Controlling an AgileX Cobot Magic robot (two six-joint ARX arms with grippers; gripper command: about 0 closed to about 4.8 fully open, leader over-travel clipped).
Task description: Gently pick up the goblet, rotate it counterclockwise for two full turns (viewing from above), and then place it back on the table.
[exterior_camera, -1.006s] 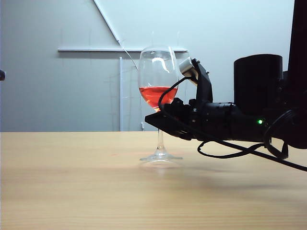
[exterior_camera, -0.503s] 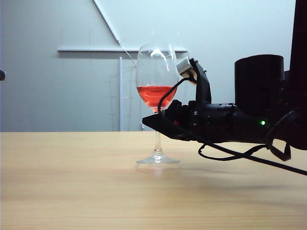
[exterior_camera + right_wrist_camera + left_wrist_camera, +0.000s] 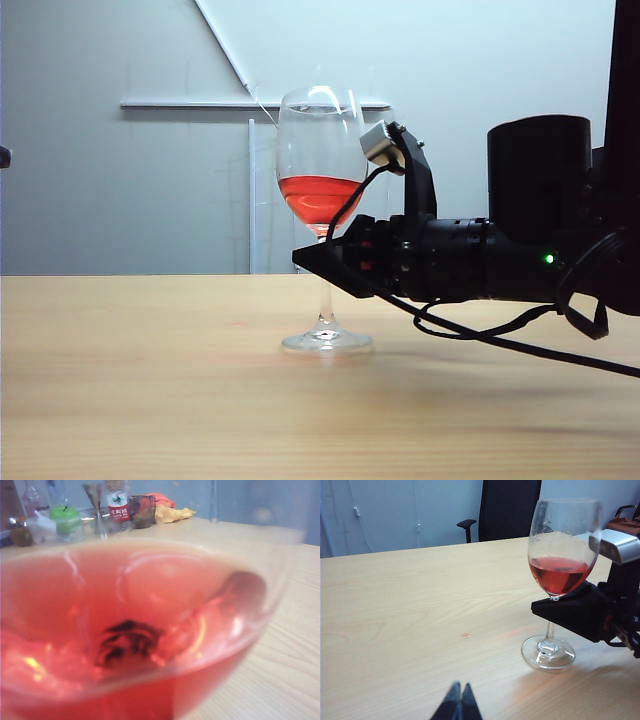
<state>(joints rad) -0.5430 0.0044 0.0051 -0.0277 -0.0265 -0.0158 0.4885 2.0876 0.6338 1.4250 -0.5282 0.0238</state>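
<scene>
Clear goblet [image 3: 322,150] holds red liquid, rosy pink seen through the bowl [image 3: 135,630] just before the black right gripper [image 3: 312,256]; pale beige wood-grain table [image 3: 410,610] beneath; black left gripper [image 3: 458,700] tips; near the right gripper a silver-grey wrist camera [image 3: 377,143]

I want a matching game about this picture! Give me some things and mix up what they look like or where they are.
Things:
1. goblet
2. table
3. right claw
4. left claw

Descriptions:
A. shut, alone, away from the glass
B. light wood
C. clear, red drink inside
D. black, closed on the glass's stem

Pairs: 1-C, 2-B, 3-D, 4-A
</scene>
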